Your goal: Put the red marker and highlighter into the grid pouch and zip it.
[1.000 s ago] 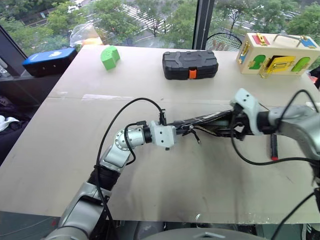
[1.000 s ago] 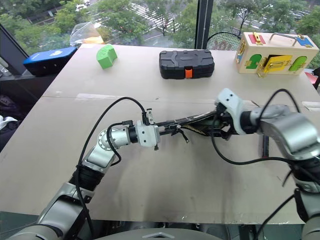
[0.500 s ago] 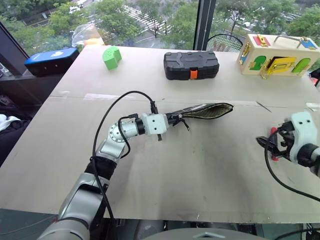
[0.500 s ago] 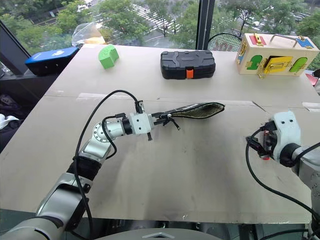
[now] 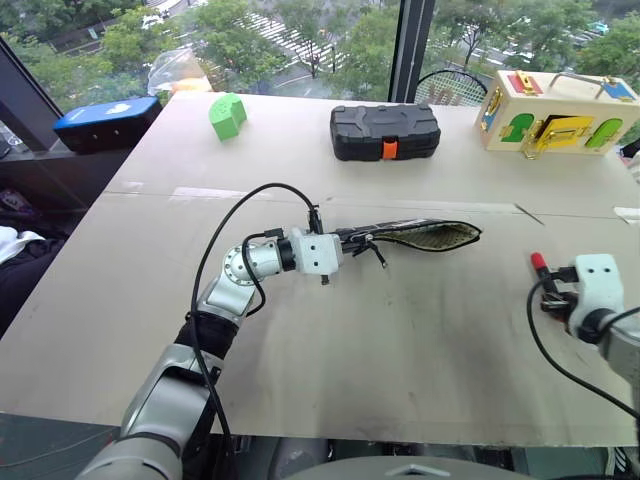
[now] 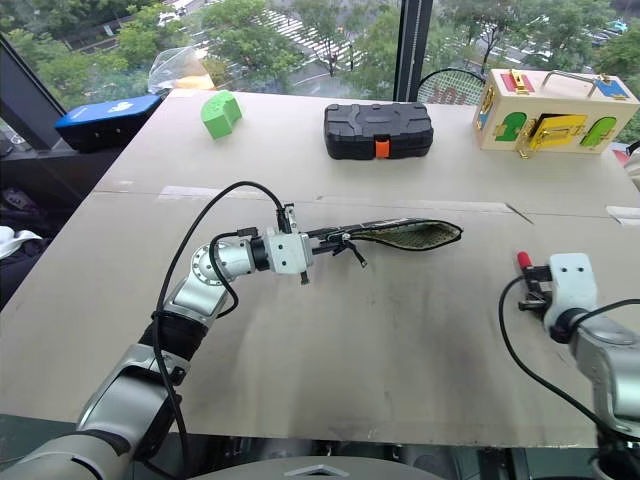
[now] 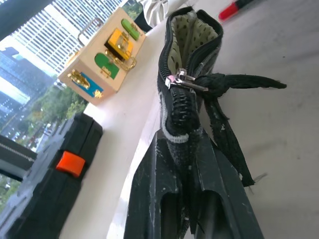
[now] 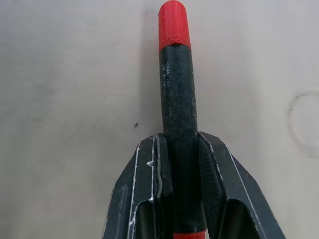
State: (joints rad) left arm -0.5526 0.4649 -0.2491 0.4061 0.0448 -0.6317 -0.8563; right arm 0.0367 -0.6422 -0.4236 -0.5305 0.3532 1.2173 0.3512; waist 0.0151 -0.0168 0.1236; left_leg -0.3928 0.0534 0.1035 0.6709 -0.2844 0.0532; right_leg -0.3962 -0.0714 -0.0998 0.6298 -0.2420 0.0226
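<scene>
Red marker [image 8: 177, 109] sits between the two fingers of your right pincer [image 8: 175, 164], which are closed against its black barrel. Its long axis runs straight along the pincer's own pointing line, with one red end projecting ahead of the fingertips and the other red end back between the fingers. The marker appears to be at or just above the desk [image 5: 420, 350]; whether it has left the surface cannot be told.

Grid pouch [image 5: 425, 236] lies well to the left of your right pincer and slightly farther from you. Your left pincer [image 7: 187, 164] is clamped on the pouch's zipper end, holding it off the desk, with the black pull cord [image 7: 224, 114] hanging beside the fingertips. The open mouth faces away from the left pincer, toward the right arm, so the coming move turns on carrying the marker leftward and lining its axis up with that mouth. The right arm alone is free to make the insertion.

Count: one red marker, one grid pouch, two pincers. No highlighter can be identified on the desk; whether it is already inside the pouch cannot be told.
</scene>
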